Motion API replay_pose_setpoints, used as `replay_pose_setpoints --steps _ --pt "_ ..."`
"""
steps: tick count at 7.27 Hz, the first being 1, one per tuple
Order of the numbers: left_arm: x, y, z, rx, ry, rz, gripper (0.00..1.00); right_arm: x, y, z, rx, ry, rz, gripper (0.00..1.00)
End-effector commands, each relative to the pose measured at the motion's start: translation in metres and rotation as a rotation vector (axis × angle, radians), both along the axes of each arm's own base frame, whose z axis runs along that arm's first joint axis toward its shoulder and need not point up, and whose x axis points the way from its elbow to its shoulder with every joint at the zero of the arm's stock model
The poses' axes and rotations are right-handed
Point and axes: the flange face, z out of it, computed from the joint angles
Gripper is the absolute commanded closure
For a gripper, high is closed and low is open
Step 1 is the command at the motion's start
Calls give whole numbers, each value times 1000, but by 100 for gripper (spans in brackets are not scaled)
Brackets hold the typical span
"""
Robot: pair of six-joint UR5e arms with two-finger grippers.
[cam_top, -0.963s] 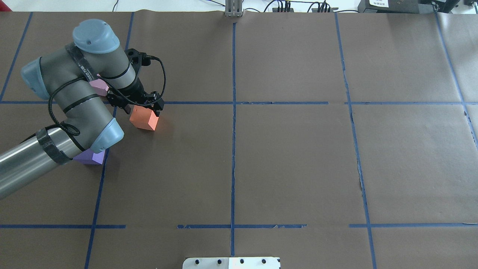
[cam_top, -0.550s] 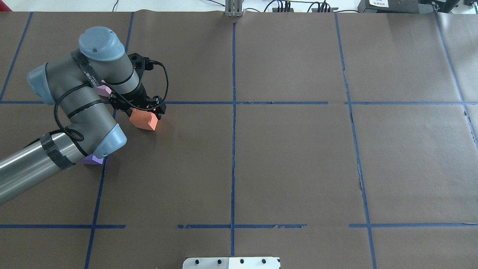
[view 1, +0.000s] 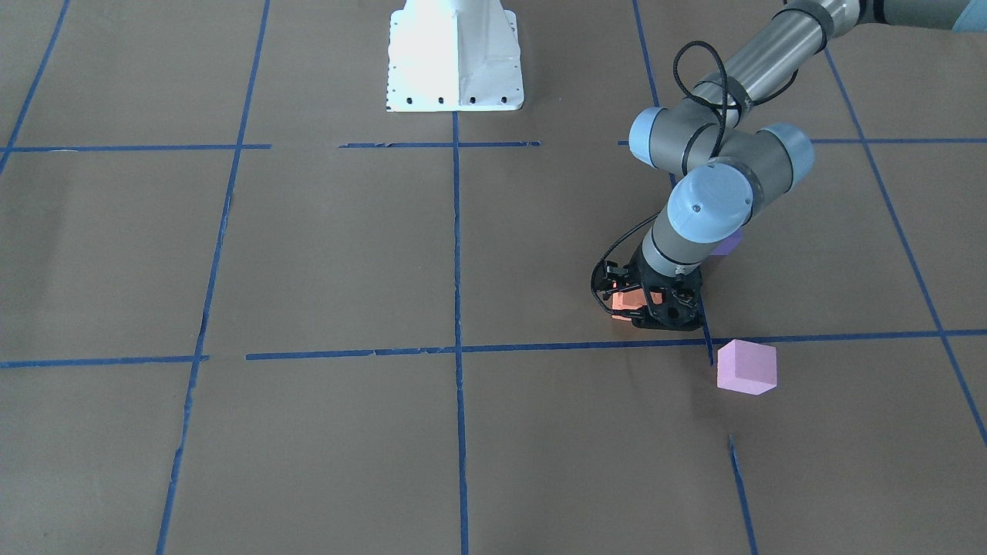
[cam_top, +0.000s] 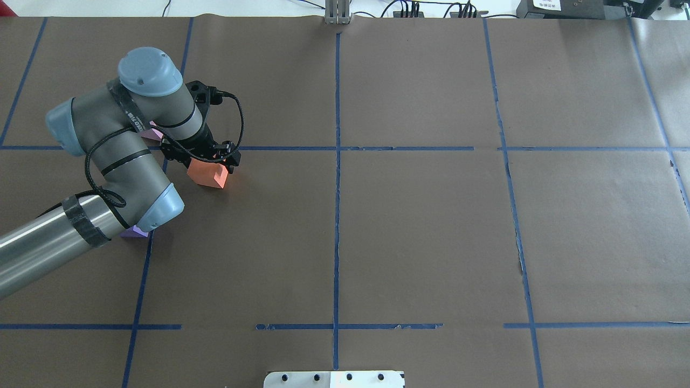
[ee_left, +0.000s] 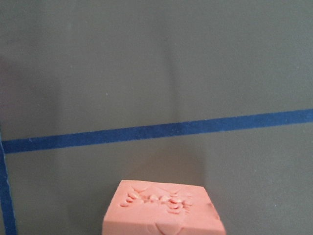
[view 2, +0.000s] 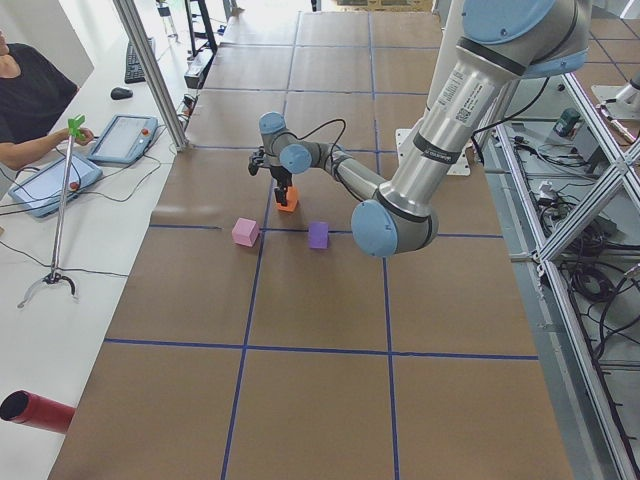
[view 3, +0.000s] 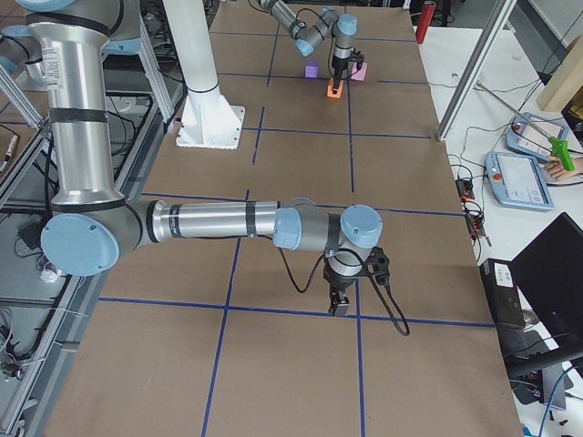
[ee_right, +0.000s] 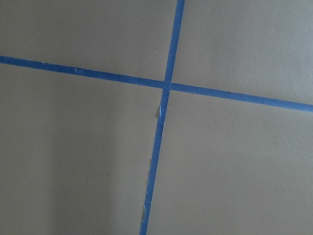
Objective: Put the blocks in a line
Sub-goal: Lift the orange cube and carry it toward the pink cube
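Note:
The orange block (cam_top: 207, 175) sits on the table just below a blue tape line; it also fills the bottom of the left wrist view (ee_left: 164, 210). My left gripper (cam_top: 207, 159) is low over it, open, with a finger on each side. The pale pink block (view 1: 746, 367) lies beyond the gripper, mostly hidden by the arm in the overhead view (cam_top: 153, 132). The purple block (cam_top: 135, 232) peeks out from under the left elbow. My right gripper (view 3: 339, 308) points down at bare table far from the blocks; I cannot tell if it is open or shut.
Brown paper with a blue tape grid (cam_top: 337, 148) covers the table. The white robot base (view 1: 455, 58) stands at the near middle edge. A metal post (cam_top: 337, 13) stands at the far edge. An operator with tablets (view 2: 115, 140) sits beyond the table's far side.
My left arm has shifted slightly right and the gripper has come down lower around the orange block. The block has not moved.

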Motion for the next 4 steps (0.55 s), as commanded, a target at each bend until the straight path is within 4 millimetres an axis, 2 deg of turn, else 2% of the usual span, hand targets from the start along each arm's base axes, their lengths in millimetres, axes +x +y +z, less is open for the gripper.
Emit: replay_pose_setpoints --steps 1,3,4 --pt "-1 -1 1 7 4 -2 17 0 0 -1 1 0 0 0" --pt "-5 -4 1 10 4 -7 66 0 0 -1 2 0 -1 0" --pt "-24 -16 -3 18 7 -35 82 0 0 0 1 0 -1 0"
